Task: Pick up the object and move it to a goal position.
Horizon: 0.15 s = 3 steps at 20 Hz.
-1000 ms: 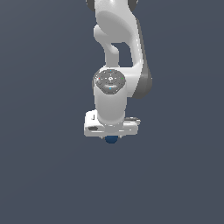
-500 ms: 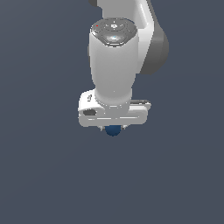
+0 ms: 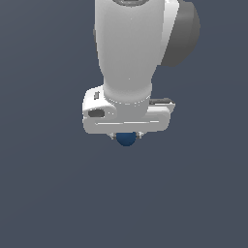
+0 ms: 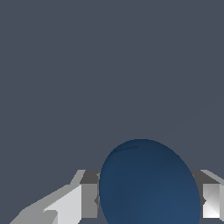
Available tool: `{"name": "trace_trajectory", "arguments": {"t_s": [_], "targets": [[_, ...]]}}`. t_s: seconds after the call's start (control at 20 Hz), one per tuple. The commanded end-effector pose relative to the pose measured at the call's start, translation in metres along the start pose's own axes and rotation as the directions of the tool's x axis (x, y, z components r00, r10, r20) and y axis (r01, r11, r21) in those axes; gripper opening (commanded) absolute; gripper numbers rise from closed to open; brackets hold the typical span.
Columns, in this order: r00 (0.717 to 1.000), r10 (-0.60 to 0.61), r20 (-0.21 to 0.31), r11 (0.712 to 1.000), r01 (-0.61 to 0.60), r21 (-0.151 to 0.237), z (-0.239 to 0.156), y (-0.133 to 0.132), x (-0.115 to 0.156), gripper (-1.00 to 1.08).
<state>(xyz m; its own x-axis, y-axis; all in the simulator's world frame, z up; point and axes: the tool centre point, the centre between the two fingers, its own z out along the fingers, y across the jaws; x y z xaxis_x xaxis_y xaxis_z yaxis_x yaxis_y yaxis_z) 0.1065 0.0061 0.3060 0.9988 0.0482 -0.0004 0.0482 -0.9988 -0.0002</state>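
Observation:
The small dark blue ball (image 3: 126, 139) peeks out below the white gripper (image 3: 127, 136) in the exterior view, with most of it hidden by the hand. The gripper is shut on the ball and holds it up in the air, away from the grey ground. In the wrist view the ball (image 4: 148, 186) fills the space between the two grey fingers (image 4: 89, 199), which press on both of its sides. The white arm rises above the hand and fills the upper middle of the exterior view.
A plain dark grey ground (image 3: 43, 193) lies all around and below the arm. No other object or marker shows in either view.
The arm with the ball in its gripper has come closer to the exterior camera and looks much larger. The ball has stayed between the fingers.

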Motion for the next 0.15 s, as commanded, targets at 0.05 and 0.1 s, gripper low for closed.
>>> {"name": "trace_trajectory", "arguments": {"t_s": [0.05, 0.1], "targets": [[1.0, 0.0, 0.0, 1.0, 0.0, 0.0, -0.0047, -0.0002, 0.0011, -1.0], [1.0, 0.0, 0.0, 1.0, 0.0, 0.0, -0.0049, -0.0002, 0.0011, -1.0]]}}
